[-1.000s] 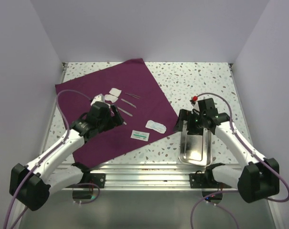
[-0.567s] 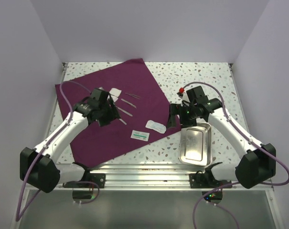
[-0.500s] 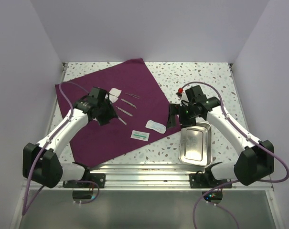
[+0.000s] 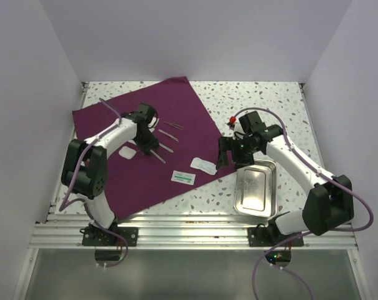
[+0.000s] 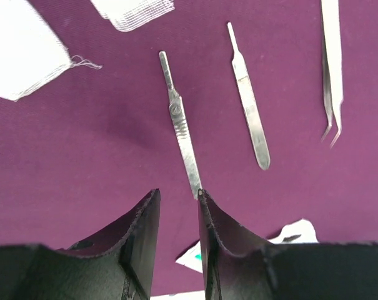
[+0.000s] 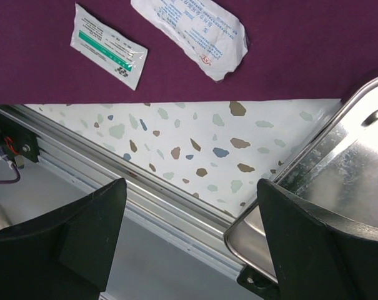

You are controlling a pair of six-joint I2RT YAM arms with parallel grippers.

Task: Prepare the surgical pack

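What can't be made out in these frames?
Left wrist view: tweezers and gauze pads cut off by frame edges.
Right wrist view: steel tray cut off by the right edge.
Top view: green-printed packet, text too small to read.

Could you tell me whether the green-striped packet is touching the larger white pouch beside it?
Apart. The right wrist view shows a strip of purple cloth between the green-striped packet and the white pouch.

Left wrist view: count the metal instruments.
3, all on the purple cloth: a flat handle ahead of the jaws, a second handle right of it, tweezers far right. More may lie off-frame.
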